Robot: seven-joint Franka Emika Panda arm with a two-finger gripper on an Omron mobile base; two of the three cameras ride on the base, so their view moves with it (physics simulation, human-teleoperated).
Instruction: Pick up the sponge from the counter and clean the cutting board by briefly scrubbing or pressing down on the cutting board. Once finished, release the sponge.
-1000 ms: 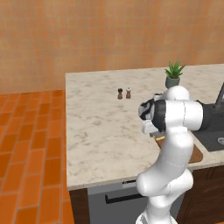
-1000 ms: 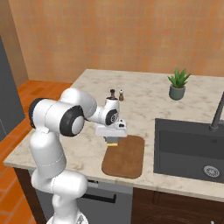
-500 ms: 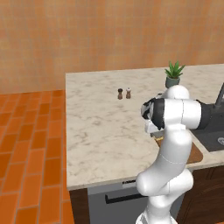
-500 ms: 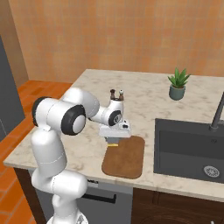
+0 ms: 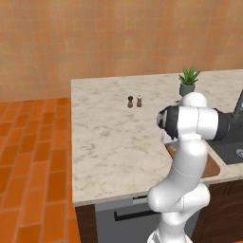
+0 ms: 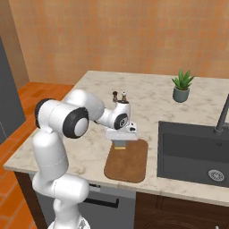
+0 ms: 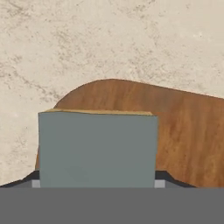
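My gripper (image 6: pixel 120 139) is shut on the sponge (image 6: pixel 119 145), holding it low over the far left corner of the cutting board (image 6: pixel 129 161). In the hand view the sponge (image 7: pixel 97 148) shows its grey-green face with a thin yellow edge on top, and small finger tips (image 7: pixel 36 183) press it from both sides. The brown cutting board (image 7: pixel 175 131) lies just beyond it on the marbled counter (image 7: pixel 87 35). Whether the sponge touches the wood I cannot tell. From the left base view the arm hides most of the cutting board (image 5: pixel 211 167).
A dark sink basin (image 6: pixel 192 150) with a faucet (image 6: pixel 221 117) sits right of the board. A potted plant (image 6: pixel 182 87) stands at the back, with two small shakers (image 6: pixel 119 95) behind the hand. The counter edge drops to orange tiled floor (image 5: pixel 33 156) on the left.
The hand with the sponge has stayed over the board's far left corner, shifting only slightly. The upper arm has swung a little.
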